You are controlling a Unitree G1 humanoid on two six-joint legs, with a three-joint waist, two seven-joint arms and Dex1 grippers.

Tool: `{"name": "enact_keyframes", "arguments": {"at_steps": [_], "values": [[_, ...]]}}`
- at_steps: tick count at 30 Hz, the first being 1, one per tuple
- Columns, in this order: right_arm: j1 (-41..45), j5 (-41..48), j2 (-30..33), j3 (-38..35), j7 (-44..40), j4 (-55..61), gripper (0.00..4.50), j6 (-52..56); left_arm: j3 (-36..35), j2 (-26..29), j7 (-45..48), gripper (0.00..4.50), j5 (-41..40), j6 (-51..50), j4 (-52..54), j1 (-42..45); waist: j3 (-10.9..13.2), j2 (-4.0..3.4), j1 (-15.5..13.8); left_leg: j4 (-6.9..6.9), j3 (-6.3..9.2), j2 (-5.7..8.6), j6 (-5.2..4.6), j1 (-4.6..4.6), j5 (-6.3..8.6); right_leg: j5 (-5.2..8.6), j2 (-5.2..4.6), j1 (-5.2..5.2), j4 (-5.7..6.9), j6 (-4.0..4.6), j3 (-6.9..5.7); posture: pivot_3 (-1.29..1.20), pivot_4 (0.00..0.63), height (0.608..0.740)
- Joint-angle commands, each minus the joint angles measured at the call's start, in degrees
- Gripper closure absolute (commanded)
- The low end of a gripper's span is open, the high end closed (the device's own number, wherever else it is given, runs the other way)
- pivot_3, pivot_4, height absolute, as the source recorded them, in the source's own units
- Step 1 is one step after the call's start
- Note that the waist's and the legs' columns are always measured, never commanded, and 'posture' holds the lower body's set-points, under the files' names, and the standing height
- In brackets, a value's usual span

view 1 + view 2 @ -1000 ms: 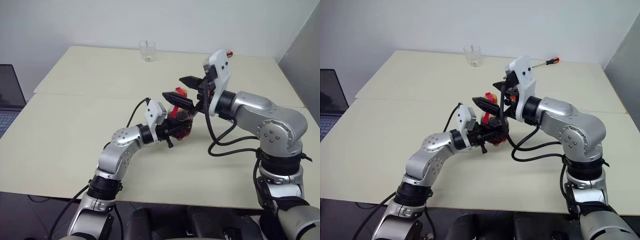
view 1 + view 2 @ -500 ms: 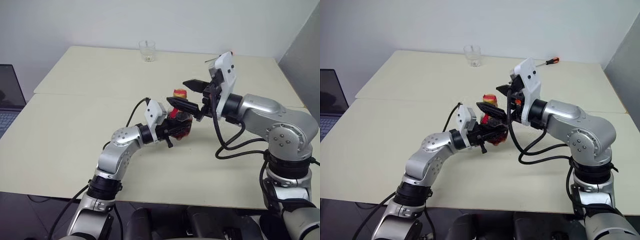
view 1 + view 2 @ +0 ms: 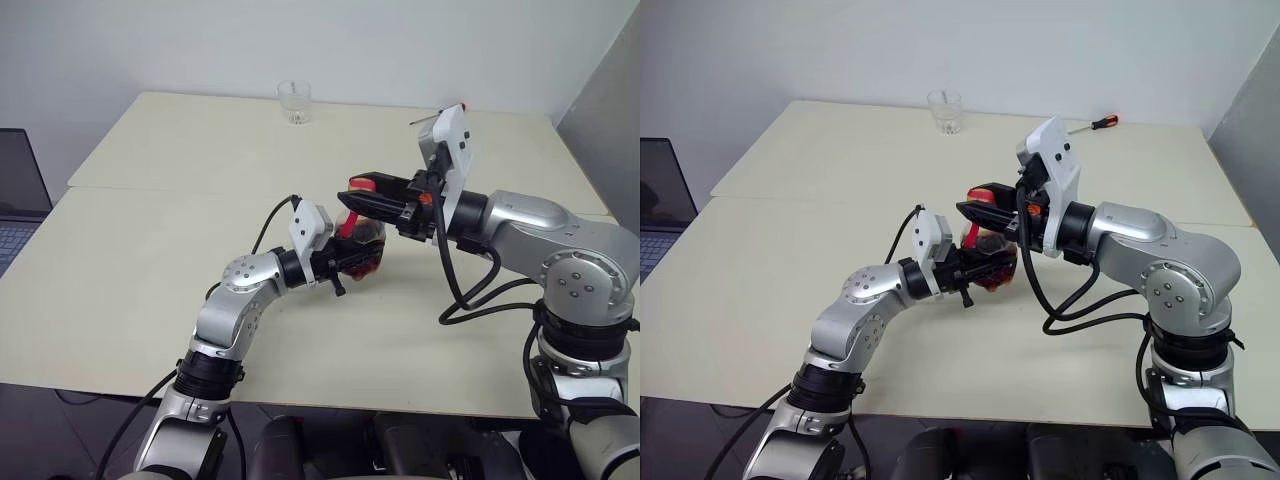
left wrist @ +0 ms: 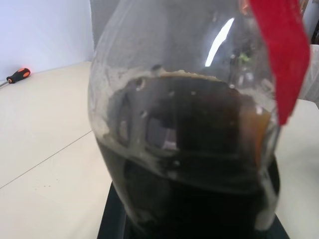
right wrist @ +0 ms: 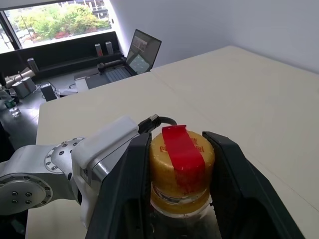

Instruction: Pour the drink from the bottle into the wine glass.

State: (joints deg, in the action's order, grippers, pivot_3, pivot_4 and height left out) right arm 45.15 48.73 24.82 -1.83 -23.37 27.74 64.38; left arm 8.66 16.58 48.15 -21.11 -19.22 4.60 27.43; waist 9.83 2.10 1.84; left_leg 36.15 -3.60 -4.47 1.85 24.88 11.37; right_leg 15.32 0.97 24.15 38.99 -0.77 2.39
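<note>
Meanwhile left gripper clamps the bottle, right gripper pinches its cap; tumbler stands well apart.

Clear tumbler upright at table's far edge, well beyond the grippers. Orange-handled screwdriver lying past the right gripper. Open laptop far off to the left gripper's left.

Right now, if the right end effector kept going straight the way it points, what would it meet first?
Its fingers already flank the bottle's yellow cap; pushed further, the right end effector would probably meet the left end effector's white housing just beyond.
</note>
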Motion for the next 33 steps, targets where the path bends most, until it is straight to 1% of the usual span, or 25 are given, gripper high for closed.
{"name": "enact_keyframes", "arguments": {"at_steps": [1,8,13,16,19,22,27,29,33], "values": [[1.42,3.45,-0.48,-3.55,-1.38,0.35,3.25,-1.74,-0.72,-0.02,-0.58,3.71,0.01,1.37,1.69,0.10,0.00,0.00,0.00,0.00,0.00,0.00,0.00,0.00,0.00,0.00,0.00,0.00,0.00,0.00,0.00,0.00,0.150,0.740],[4.40,11.79,-4.33,-11.40,2.32,-4.41,3.26,-2.88,-0.68,0.29,-1.49,3.71,-0.19,0.81,3.12,-1.20,0.01,-0.02,0.01,0.01,-0.01,-0.01,0.00,0.00,0.00,-0.02,0.00,0.00,0.01,0.03,0.01,0.00,0.150,0.740],[4.86,16.80,-4.46,-14.44,5.54,-5.90,3.26,-2.72,-0.55,0.35,-1.53,3.71,-0.09,0.77,2.97,-1.17,0.01,-0.01,-0.03,0.00,0.01,-0.01,0.00,0.01,0.00,-0.02,0.00,-0.02,-0.01,0.03,0.00,0.00,0.150,0.740],[4.20,17.96,-3.66,-15.04,7.52,-5.99,3.26,-2.97,-0.48,0.36,-1.46,3.71,-0.08,0.81,2.71,-1.00,0.01,-0.01,-0.03,0.00,-0.01,0.00,0.00,0.00,0.00,-0.02,-0.01,-0.02,0.01,0.03,0.02,0.00,0.150,0.740],[-0.95,10.67,0.45,-14.27,9.76,-6.54,3.26,-4.33,-0.54,0.24,-1.60,3.71,0.13,1.13,2.19,-0.76,0.00,0.00,-0.17,0.01,0.00,0.00,0.00,0.00,0.00,-0.02,-0.01,-0.06,-0.02,0.03,0.02,0.00,0.150,0.740],[-7.29,4.07,2.97,-13.96,11.80,-7.30,3.26,-7.56,-0.90,0.02,-2.38,3.71,0.50,1.64,1.92,-0.84,-0.01,0.01,-0.34,0.02,-0.01,0.05,0.00,0.01,0.00,-0.01,-0.06,-0.07,-0.04,0.01,0.06,0.00,0.150,0.740],[-22.22,-5.78,4.54,-16.47,13.00,-8.90,3.26,-14.82,-1.44,-0.35,-4.02,3.71,1.05,1.98,2.17,-1.54,-0.01,0.01,-0.28,-0.01,-0.04,0.06,0.00,0.01,0.00,0.01,-0.05,-0.03,-0.04,-0.03,0.08,0.00,0.150,0.740],[-27.81,-8.92,4.71,-17.21,12.89,-9.41,3.26,-17.45,-1.63,-0.31,-4.55,3.71,1.10,2.13,2.15,-1.79,-0.01,0.01,-0.29,-0.02,-0.02,0.05,0.00,0.01,0.00,0.14,-0.04,-0.06,-0.04,-0.23,0.09,0.00,0.150,0.740],[-34.63,-13.58,4.15,-18.65,13.09,-11.72,3.26,-21.78,-1.94,-0.30,-5.20,3.71,1.34,2.47,1.82,-1.78,-0.02,-0.04,0.13,0.00,-0.07,0.05,0.00,-0.06,0.00,0.14,-0.01,-0.03,0.02,-0.24,0.13,0.00,0.150,0.740]]}}
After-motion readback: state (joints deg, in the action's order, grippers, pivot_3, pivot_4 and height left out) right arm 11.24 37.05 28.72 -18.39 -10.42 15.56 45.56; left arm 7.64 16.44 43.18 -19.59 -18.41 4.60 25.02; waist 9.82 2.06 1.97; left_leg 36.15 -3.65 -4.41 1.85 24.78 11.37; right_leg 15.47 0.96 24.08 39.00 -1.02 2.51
